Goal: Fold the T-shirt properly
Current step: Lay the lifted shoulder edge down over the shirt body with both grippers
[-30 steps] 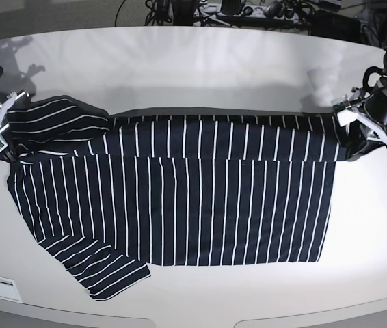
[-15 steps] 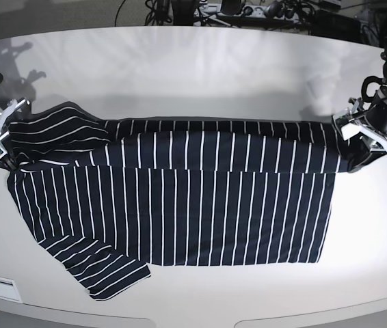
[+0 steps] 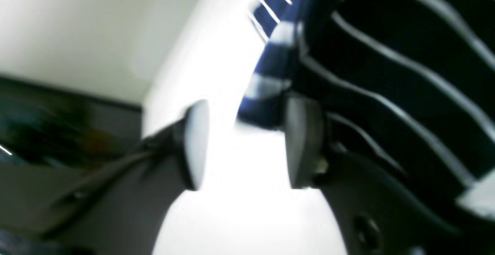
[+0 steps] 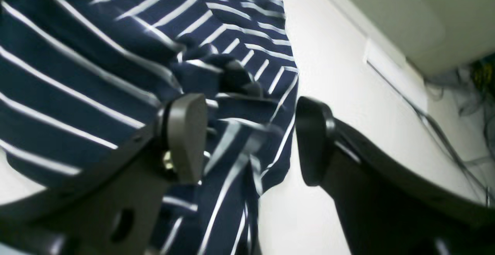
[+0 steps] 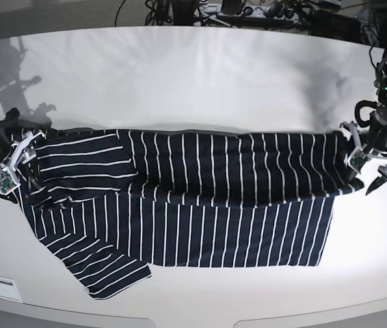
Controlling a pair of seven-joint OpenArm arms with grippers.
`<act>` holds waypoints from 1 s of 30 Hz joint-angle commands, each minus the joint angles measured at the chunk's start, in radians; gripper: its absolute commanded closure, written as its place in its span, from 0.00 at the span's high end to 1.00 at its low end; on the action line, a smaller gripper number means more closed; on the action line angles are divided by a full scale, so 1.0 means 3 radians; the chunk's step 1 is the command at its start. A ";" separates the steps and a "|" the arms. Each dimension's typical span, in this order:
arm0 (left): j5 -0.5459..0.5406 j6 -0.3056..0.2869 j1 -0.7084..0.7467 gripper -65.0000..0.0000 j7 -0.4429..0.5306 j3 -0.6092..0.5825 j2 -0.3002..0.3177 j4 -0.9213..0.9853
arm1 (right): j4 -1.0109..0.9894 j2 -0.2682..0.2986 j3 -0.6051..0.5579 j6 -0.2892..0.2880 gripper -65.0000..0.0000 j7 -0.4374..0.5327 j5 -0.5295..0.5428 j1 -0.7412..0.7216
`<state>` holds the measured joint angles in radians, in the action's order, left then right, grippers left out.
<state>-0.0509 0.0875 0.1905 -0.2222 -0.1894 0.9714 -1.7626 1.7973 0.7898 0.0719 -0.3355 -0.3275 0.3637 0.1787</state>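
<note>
**One Shirt, Two Open Grippers**

One T-shirt [image 5: 180,198] lay flat on the white table [image 5: 193,82], dark with thin white stripes. Its top part was folded down over the middle (one sleeve stuck out at the bottom corner). There were two grippers. The left gripper [image 3: 243,145] had its jaws apart at one end of the shirt. The right gripper [image 4: 251,139] was spread wide too, with cloth lying loose between its jaws.

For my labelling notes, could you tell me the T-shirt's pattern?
The T-shirt is dark navy with thin white stripes, clearest in the base view.
</note>
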 commanded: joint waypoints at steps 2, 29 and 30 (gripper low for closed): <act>-0.0039 0.0047 -0.0056 0.45 0.0015 0.0046 0.0056 -0.0038 | 0.0046 0.0075 0.0041 -0.0015 0.44 0.0116 0.0020 -0.0081; -0.0429 -0.1829 -0.0462 0.00 -0.0443 0.0022 -0.0383 0.0754 | -0.0900 -0.0367 0.0043 -0.0671 0.00 -0.0708 0.0696 -0.0075; -0.0479 -0.1854 -0.0458 0.00 -0.0492 0.0022 -0.0373 0.0735 | -0.0893 -0.0336 0.0043 -0.0674 0.00 -0.0791 0.0821 -0.0072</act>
<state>-0.1997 -0.4572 0.0551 -0.3439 -0.1894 0.8360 -1.5364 1.5154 0.6662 0.0746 -0.5304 -0.5758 0.6102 0.1635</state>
